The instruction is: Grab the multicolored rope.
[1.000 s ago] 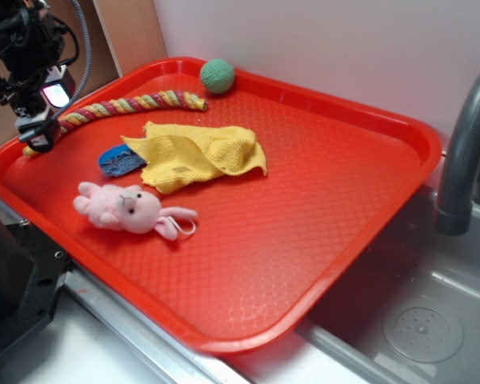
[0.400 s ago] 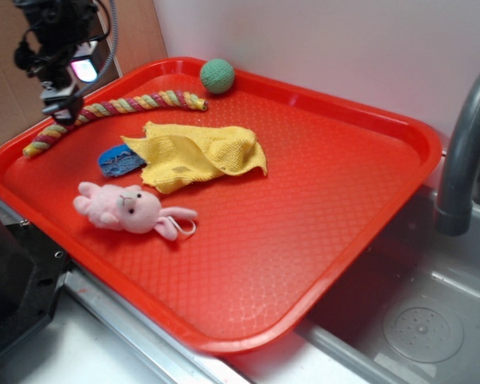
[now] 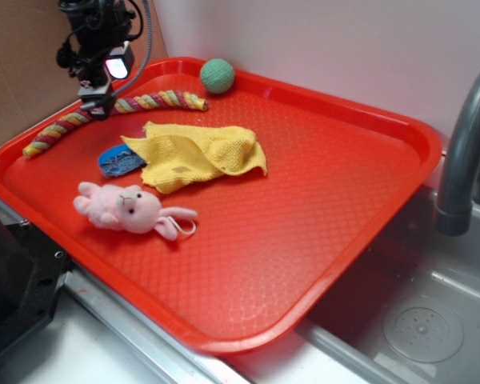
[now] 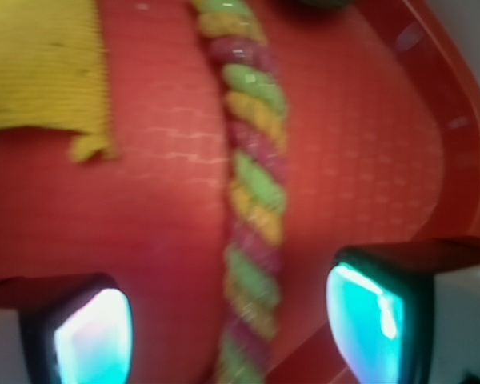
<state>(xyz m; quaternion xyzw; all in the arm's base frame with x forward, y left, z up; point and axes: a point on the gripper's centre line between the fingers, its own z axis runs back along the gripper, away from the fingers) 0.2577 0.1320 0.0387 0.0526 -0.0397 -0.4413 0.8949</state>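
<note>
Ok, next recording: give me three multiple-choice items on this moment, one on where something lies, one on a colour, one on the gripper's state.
1. Where does the green ball sit on the red tray?
A. by the far rim, near the rope's end
B. on the yellow cloth
C. beside the pink bunny

2. Which colours twist through the multicolored rope?
A. blue and white
B. yellow, pink-red and pale green
C. black and orange

3. How does the gripper stand?
A. shut on the rope
B. open, one finger on each side of the rope
C. shut on the cloth

Answers: 1 A, the exterior view shows the ball at the tray's back edge, past the rope's end. 2 B, the wrist view shows those three strands. 3 B, the wrist view shows the fingers apart, with the rope between them.
</note>
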